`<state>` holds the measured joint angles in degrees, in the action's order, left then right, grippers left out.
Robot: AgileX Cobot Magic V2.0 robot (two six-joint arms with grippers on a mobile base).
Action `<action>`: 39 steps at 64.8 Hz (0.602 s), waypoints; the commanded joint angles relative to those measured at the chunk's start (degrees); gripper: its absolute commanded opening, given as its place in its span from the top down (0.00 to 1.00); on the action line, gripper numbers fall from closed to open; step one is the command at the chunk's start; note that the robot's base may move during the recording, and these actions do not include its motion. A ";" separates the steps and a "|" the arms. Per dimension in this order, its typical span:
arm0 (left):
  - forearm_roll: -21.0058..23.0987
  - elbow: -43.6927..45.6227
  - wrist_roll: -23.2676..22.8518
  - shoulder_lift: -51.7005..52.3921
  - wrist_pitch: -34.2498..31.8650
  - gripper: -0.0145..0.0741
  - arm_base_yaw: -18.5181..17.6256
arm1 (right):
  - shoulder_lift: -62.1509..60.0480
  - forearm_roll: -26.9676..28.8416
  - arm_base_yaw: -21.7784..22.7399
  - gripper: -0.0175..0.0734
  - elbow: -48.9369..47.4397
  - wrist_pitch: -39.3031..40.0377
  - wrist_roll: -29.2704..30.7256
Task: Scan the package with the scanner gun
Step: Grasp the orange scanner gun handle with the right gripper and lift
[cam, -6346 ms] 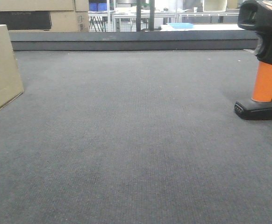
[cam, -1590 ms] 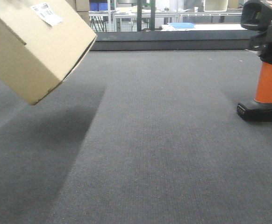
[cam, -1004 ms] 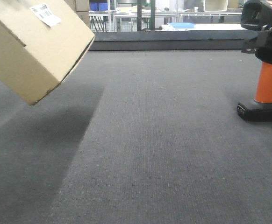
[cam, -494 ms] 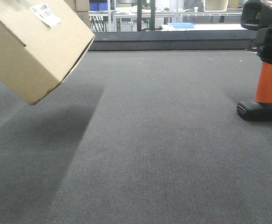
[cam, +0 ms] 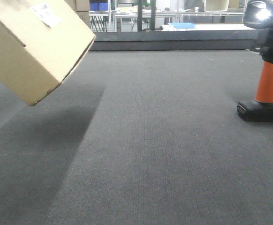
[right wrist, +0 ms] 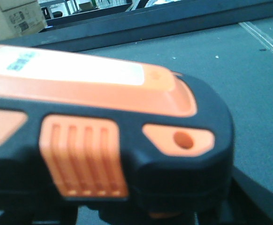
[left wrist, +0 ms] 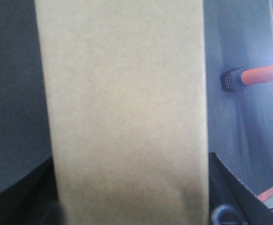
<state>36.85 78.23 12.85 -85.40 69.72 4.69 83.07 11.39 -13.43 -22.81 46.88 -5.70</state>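
Two dark fingers (left wrist: pixel 222 183) of your left gripper (left wrist: pixel 127 201) are clamping the box (cam: pixel 33 47), which is hanging tilted above the mat's (cam: pixel 164 140) left side, label (cam: pixel 45 14) facing up. The scanner (cam: pixel 269 80) is standing upright at the mat's right edge; your right gripper (right wrist: pixel 127 213) is sitting at its head, but whether it is gripping cannot be told.

Warehouse-like lab: beyond the grey felt worktop (cam: pixel 164 140) stand stacked cartons (right wrist: pixel 14 16), metal-framed tables (cam: pixel 127 18), a blue tray (cam: pixel 181 25).
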 commanded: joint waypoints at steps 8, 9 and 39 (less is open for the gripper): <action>0.41 0.30 0.41 0.53 0.24 0.96 0.26 | -6.92 -0.96 0.06 0.98 -5.17 -7.38 11.02; 0.25 0.30 0.41 0.53 0.24 0.96 0.26 | -7.39 -0.96 0.06 0.98 -5.86 -8.76 12.12; -1.64 0.30 0.41 0.53 0.24 0.96 0.26 | -9.89 -1.17 0.06 0.98 -27.47 -36.18 38.85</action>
<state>34.87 78.23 12.85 -85.40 69.97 4.69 73.48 10.79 -13.43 -47.14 9.62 29.46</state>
